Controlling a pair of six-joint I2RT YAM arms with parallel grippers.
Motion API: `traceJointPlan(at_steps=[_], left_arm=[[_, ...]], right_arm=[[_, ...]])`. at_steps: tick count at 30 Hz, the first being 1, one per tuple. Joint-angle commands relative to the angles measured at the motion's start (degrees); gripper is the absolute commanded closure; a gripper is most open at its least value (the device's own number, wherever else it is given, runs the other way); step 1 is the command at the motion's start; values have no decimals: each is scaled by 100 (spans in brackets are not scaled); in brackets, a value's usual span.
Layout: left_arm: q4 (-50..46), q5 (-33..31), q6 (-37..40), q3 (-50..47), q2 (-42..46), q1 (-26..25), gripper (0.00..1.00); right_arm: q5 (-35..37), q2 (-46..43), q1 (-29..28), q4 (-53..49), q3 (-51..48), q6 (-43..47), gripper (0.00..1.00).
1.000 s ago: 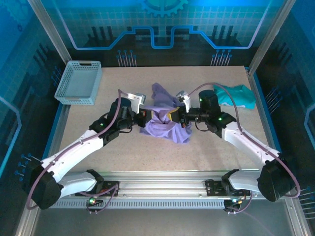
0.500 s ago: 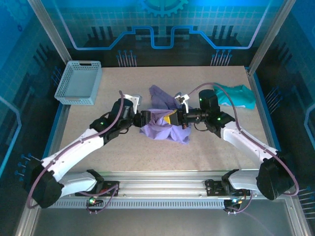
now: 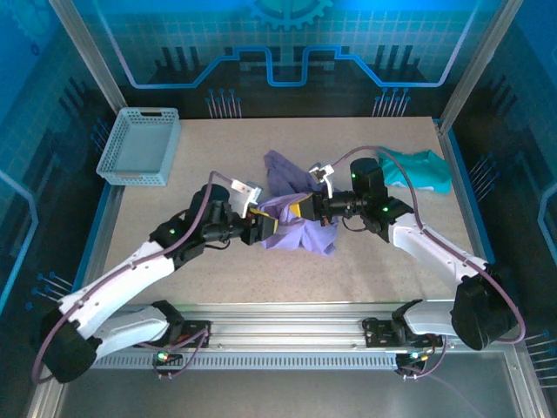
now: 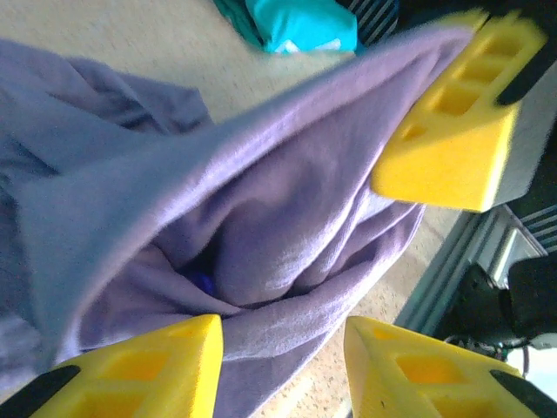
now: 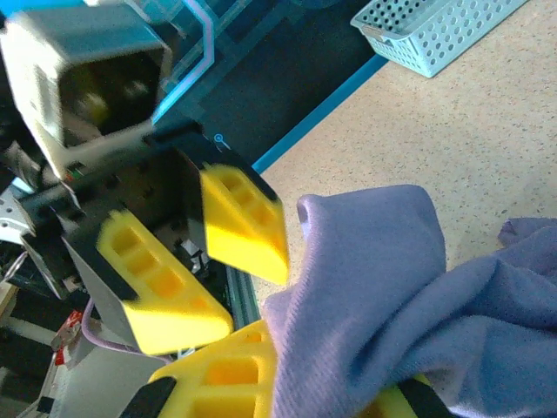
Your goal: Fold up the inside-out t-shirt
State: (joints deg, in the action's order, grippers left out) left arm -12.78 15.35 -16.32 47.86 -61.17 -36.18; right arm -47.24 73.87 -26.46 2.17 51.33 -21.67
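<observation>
T-shirt point(image 3: 291, 231) bunched on worktop point(image 3: 392, 261). Right jaws pressed together, pinching raised fold. Left jaws spread, facing them, fabric just ahead.

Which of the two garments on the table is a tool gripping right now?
The lavender t-shirt, bunched in the middle: the right tool is shut on its fabric. The teal garment lies untouched at the far right edge.

A pale blue perforated plastic basket point(image 3: 139, 146) sits at the far left corner of the speckled beige worktop point(image 3: 365, 261), well apart from a crumpled teal-green cloth garment point(image 3: 422, 170) lying near the far right corner, all inside an aluminium-framed enclosure point(image 3: 85, 52) with a blue-lit back panel point(image 3: 287, 52).
</observation>
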Motion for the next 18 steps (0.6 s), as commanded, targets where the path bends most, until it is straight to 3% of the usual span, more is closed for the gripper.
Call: traceJointPlan(at_steps=[1, 7, 12, 14, 18], left_arm=[[258, 487, 154, 154, -282, -29, 58], [342, 106, 353, 281, -621, -11, 53], [457, 148, 401, 360, -892, 29, 51], [490, 161, 381, 404, -970, 51, 53], [671, 246, 292, 400, -1019, 122, 67]], right_arm=[[9, -52, 89, 2, 96, -37, 100], [-29, -74, 106, -41, 88, -12, 100], [-17, -118, 123, -68, 70, 6, 100], [-13, -133, 131, -87, 62, 17, 100], [5, -176, 141, -153, 37, 69, 100]])
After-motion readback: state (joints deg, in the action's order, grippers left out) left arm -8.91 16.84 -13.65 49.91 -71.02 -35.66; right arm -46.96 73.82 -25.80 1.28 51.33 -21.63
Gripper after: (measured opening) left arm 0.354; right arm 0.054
